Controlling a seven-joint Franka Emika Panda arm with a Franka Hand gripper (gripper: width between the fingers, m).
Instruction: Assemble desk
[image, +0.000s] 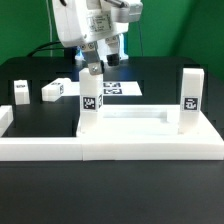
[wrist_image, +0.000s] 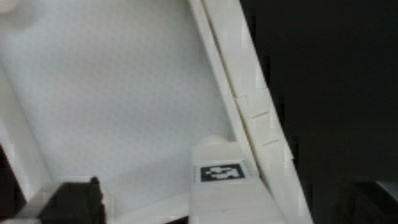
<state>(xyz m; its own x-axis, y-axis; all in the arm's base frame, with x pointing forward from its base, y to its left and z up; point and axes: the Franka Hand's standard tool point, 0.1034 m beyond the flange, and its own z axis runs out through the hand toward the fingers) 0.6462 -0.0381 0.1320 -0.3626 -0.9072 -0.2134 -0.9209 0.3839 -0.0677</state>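
Two tagged legs (image: 91, 98) (image: 190, 92) upright on white top (image: 150, 145)

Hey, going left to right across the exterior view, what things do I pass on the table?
First loose leg, second loose leg, middle upright leg, marker board, right upright leg. The border rail and desk top span too widely to place.

From where I stand: one white desk top (image: 140, 128). Four legs in all, two standing legs (image: 90, 97) and two lying legs (image: 54, 90). One marker board (image: 120, 90), one border rail (image: 40, 150).
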